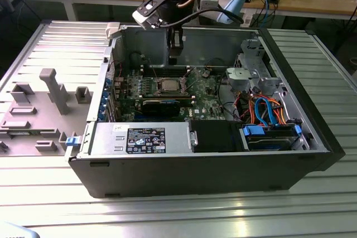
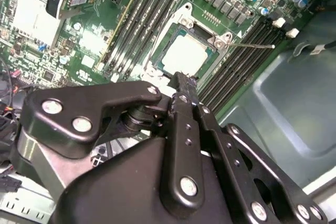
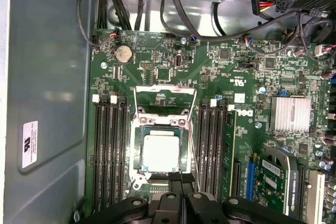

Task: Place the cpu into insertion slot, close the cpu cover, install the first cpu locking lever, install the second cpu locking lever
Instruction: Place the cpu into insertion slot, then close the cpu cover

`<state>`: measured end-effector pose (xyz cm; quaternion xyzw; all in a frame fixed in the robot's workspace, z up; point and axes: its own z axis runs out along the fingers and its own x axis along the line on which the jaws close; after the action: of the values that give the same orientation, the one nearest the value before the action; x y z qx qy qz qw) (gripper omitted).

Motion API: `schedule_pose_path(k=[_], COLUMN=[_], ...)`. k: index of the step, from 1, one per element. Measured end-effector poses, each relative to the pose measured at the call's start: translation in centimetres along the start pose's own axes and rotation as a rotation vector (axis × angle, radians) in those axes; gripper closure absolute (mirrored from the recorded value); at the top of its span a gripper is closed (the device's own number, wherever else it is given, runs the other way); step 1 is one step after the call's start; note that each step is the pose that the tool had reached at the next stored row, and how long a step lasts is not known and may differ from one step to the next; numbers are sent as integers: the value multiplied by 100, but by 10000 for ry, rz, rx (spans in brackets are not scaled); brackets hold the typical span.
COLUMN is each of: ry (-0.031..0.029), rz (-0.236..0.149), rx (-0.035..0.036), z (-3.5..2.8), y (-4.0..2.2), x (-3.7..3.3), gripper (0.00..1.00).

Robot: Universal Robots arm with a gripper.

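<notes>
Gripper (image 3: 181,178) fingers were pressed together with nothing between them, their tips in the air above the insertion slot (image 3: 157,120). Below the tips the cpu (image 3: 160,152) lay seated in that slot, untouched, on the green motherboard (image 3: 252,103).

You had little legible: the small white sticker (image 3: 30,144) on the grey steel case wall (image 3: 47,51), the black label (image 1: 146,140) on the silver power-supply box (image 1: 106,137), and most of the white printed marks (image 3: 239,83) on the green motherboard (image 3: 157,45) were too fine to read, but the DELL logo there was readable.
</notes>
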<state>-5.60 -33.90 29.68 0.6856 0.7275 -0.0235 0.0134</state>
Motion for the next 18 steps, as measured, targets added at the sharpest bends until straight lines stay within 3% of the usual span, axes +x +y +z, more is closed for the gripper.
schedule_pose_path(k=[12,18], ry=[2,1], rz=[31,91], rx=[2,10], z=[3,23], y=[5,81], x=[-14,-33], gripper=[89,89])
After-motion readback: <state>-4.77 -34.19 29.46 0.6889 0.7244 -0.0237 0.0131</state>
